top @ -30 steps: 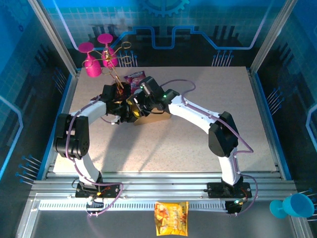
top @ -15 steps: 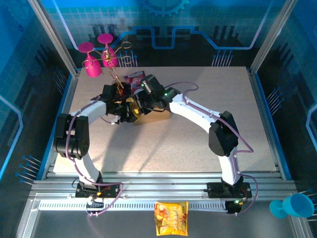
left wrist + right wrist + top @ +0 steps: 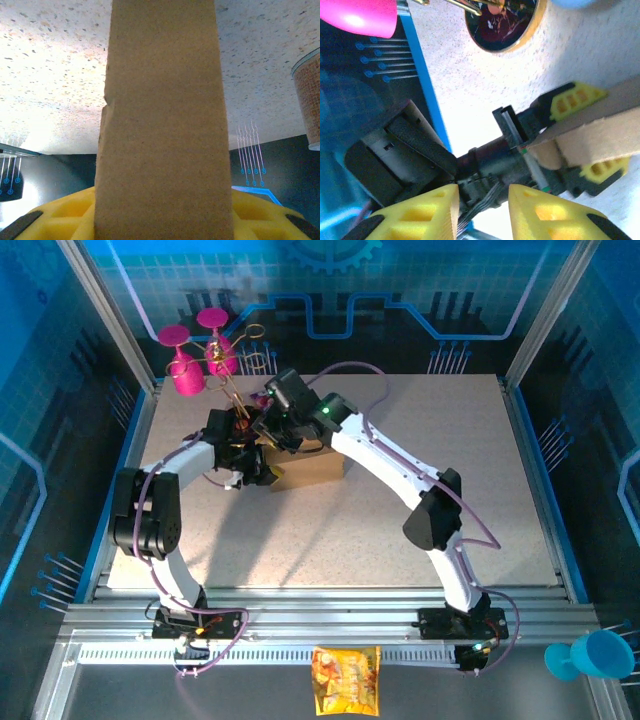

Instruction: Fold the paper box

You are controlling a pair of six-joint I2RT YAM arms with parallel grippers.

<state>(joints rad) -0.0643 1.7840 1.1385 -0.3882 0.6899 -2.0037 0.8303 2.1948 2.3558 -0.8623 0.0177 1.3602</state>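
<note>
The paper box [image 3: 308,471] is a brown cardboard shape standing on the table just left of centre. My left gripper [image 3: 254,462] is shut on its left end. In the left wrist view a cardboard panel [image 3: 162,125] rises between the yellow fingers [image 3: 60,220]. My right gripper [image 3: 273,420] hovers above and behind the left gripper, off the box. Its yellow fingers [image 3: 415,220] stand apart with nothing between them, and below them the right wrist view shows the left gripper's fingers [image 3: 575,99] clamped on the cardboard edge [image 3: 600,132].
Pink goblets [image 3: 190,360] and a gold wire rack [image 3: 232,365] stand at the back left corner, close behind both grippers. A round dark dish [image 3: 502,22] lies nearby. A brown can [image 3: 307,105] stands to the side. An orange-yellow snack packet [image 3: 346,680] and a blue cup [image 3: 592,655] lie off the table's front.
My right gripper has pulled up and back, away from the box, and its fingers have drawn closer together. The left gripper keeps its hold in the same place.
</note>
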